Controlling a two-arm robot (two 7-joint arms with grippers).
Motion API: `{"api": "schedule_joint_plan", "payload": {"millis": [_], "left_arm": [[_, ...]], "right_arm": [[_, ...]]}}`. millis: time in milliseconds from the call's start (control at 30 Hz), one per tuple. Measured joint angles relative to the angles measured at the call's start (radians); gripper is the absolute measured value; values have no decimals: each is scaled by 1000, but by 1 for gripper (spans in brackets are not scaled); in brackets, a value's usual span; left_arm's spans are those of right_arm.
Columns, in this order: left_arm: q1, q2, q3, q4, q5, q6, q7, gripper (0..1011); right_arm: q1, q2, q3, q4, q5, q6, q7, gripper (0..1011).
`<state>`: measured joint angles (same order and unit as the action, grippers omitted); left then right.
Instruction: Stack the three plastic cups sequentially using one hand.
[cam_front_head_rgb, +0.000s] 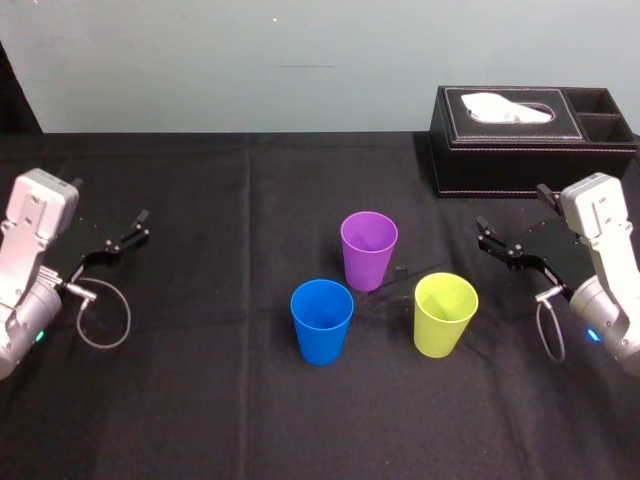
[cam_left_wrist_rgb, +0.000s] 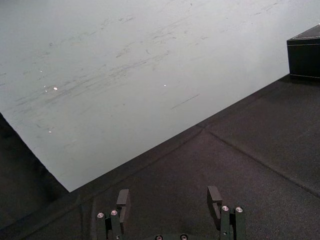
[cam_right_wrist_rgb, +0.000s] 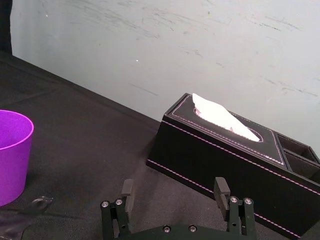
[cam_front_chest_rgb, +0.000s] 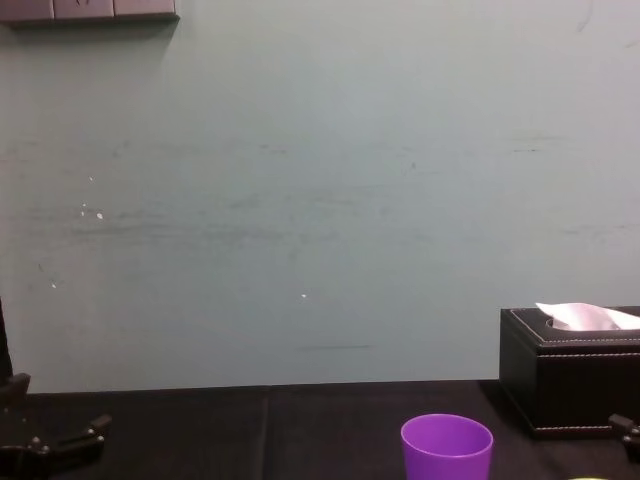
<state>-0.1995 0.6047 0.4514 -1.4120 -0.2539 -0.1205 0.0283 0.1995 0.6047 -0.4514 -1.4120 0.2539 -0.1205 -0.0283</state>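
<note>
The purple cup (cam_front_head_rgb: 368, 248), blue cup (cam_front_head_rgb: 321, 320) and yellow-green cup (cam_front_head_rgb: 445, 313) stand upright and apart in a triangle on the black bench (cam_front_head_rgb: 200, 400), purple farthest from me. My right gripper (cam_front_head_rgb: 484, 233) hangs near the yellow-green cup, in front of the black tissue box (cam_front_head_rgb: 520, 140), jaws spread wide and empty. My left gripper (cam_front_head_rgb: 140, 227) is parked at the far left, likewise spread and empty.

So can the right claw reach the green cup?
Probably yes. The right claw is open near the green cup, with only bare table between them.
</note>
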Motion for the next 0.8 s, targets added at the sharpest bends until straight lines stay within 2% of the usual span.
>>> {"api": "schedule_joint_plan", "payload": {"millis": [467, 667, 800], "left_arm": [[0, 0, 0, 0, 0, 0, 0, 1011], [0, 0, 0, 0, 0, 0, 0, 1011], [0, 0, 0, 0, 0, 0, 0, 1011]], "right_arm": [[0, -5, 1, -3, -7, 0, 0, 1004], [-19, -6, 21, -40, -19, 0, -6, 1004], [-52, 10, 48, -82, -13, 0, -4, 1004]]}}
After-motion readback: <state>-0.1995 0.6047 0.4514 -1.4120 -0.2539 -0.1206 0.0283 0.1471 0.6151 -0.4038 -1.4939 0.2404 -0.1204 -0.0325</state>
